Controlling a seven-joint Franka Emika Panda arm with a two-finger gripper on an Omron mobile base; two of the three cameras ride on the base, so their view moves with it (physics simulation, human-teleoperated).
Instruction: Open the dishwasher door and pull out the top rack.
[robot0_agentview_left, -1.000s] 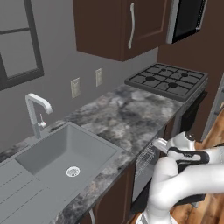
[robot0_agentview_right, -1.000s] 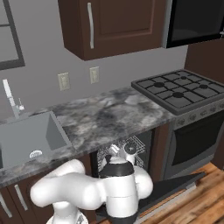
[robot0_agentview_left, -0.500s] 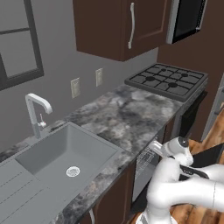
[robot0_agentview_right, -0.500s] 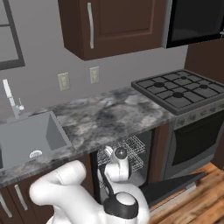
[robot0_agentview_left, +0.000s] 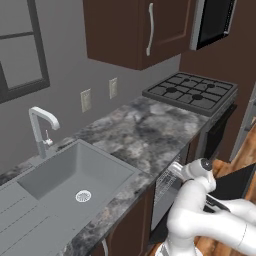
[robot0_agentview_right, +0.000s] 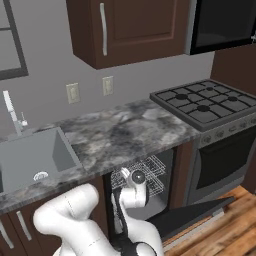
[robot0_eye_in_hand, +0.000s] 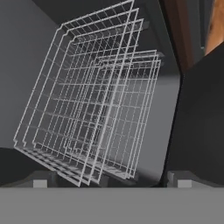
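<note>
The dishwasher door (robot0_agentview_right: 192, 214) is folded partly down, a dark panel over the wood floor, seen too as the dishwasher door (robot0_agentview_left: 232, 183) in the left base view. Inside the open cavity the top rack (robot0_agentview_right: 146, 171), a light-grey wire basket, sits under the counter edge; the top rack (robot0_agentview_left: 168, 181) barely pokes out. In the hand view the wire top rack (robot0_eye_in_hand: 78, 100) spreads wide right in front, rolled sideways, with a second wire grid behind it. My gripper (robot0_eye_in_hand: 111, 181) is open, its fingertips (robot0_eye_in_hand: 40, 179) far apart just before the rack's near edge.
A granite counter (robot0_agentview_right: 125, 132) runs above the dishwasher, with a sink (robot0_agentview_left: 75, 175) to the left and a gas stove (robot0_agentview_right: 207, 102) with the black oven door (robot0_agentview_right: 222, 160) to the right. Brown cabinet doors (robot0_agentview_right: 22, 225) flank the opening. My own arm crowds the floor space ahead.
My arm has folded lower and the hand has swung down toward the dishwasher opening. The door stays partly down and the rack has not visibly moved.
</note>
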